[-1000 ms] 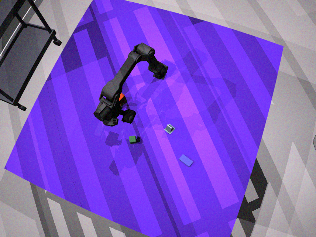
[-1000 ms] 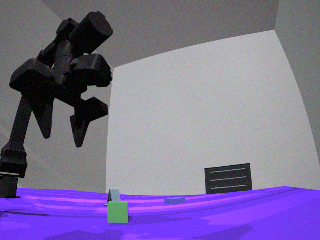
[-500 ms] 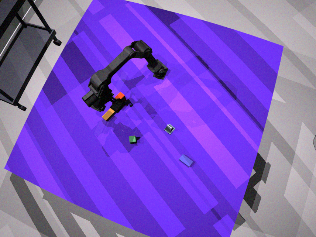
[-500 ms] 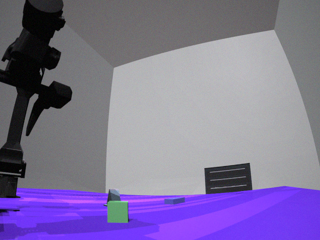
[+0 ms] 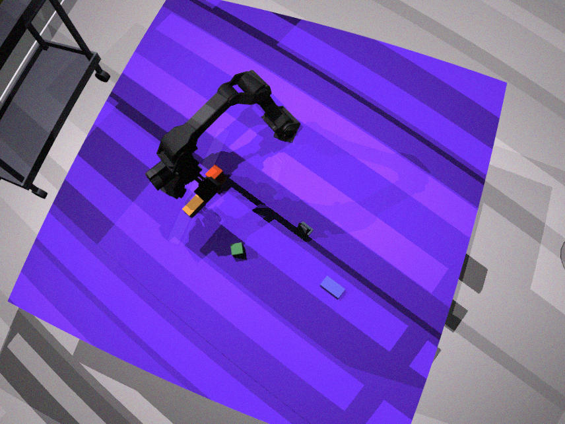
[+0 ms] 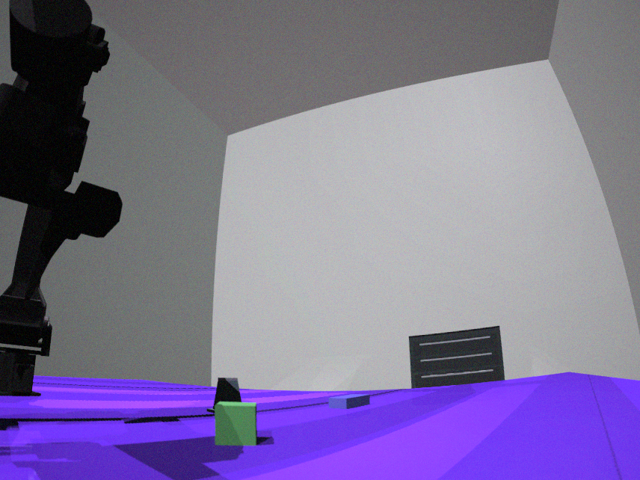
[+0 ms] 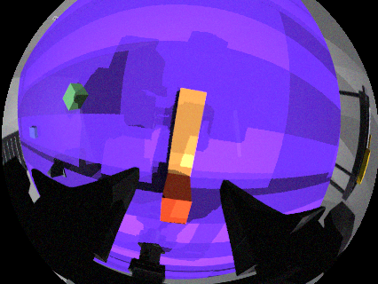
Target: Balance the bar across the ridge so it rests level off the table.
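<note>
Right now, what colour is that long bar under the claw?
Light orange, with a red-orange block at one end of the bar; wrist view shows it best.

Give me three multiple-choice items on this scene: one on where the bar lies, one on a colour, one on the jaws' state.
1. The bar lies:
A. under the gripper
B. on the ridge
C. beside the blue block

2. The cube is:
A. red
B. green
C. white

3. The jaws are:
A. shut on the bar
B. shut on the cube
C. open, holding nothing

Key: 1 A, the wrist view shows the bar between the jaws' tips, flat on the table; 2 B, plainly green; 3 C, both jaws stand apart from the bar.
</note>
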Robot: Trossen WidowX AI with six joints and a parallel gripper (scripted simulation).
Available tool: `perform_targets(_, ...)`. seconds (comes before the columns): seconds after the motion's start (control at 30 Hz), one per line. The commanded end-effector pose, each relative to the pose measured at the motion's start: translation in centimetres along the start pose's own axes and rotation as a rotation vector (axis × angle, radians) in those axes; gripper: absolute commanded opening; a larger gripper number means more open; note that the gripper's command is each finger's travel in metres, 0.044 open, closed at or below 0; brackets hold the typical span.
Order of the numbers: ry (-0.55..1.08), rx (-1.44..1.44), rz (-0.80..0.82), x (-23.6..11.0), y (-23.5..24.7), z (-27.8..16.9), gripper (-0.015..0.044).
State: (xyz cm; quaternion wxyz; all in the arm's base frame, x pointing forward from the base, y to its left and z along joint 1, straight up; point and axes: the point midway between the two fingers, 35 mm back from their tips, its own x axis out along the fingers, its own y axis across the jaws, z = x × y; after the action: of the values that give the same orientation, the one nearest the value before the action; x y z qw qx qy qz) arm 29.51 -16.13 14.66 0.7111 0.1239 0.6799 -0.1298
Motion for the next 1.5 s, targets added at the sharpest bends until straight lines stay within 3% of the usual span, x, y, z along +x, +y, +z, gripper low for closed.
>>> perform_targets(0.0,0.014,0.006,-0.004,3.3,-0.2,-0.2,0.0315)
perform_targets(0.2,0.015,0.006,-0.004,7.0,-0.1,-0.7,0.0315)
perform_targets(1.47,0.015,0.006,-0.004,9.7,-0.1,-0.8,0.0315)
